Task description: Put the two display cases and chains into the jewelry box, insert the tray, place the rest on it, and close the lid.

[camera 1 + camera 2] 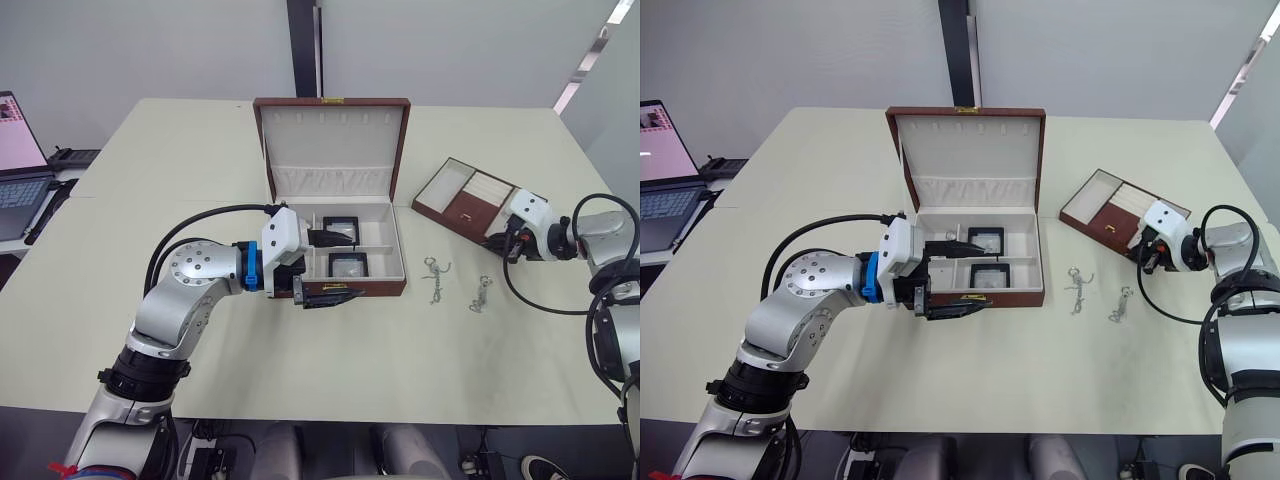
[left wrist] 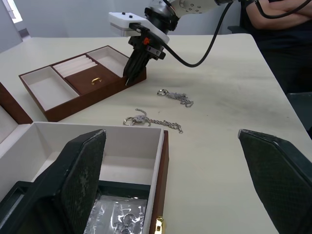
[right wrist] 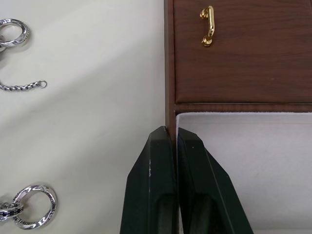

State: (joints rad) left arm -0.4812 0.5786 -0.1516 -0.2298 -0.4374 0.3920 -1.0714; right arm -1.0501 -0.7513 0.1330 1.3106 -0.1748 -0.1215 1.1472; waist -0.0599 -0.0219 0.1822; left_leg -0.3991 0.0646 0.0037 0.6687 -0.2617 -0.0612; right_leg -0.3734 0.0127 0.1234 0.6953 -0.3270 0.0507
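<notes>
Near the table's right edge, the tray wall is pinched between the closed fingers of the right gripper. Both display cases sit inside the jewelry box, chains are left on the table; the left gripper is held wide open at the box front. A thin-wall grip may slip, tilting the tray.

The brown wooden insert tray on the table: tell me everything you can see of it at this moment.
The brown wooden insert tray lies flat and at an angle on the pale table, to the right of the open jewelry box and apart from it. It has cream-lined open compartments and a wood-grain lidded section with a small gold handle. The compartments look empty. The right gripper is shut on the tray's side wall, one finger outside and one inside. Two silver chains lie on the table nearby, not touching it.
</notes>
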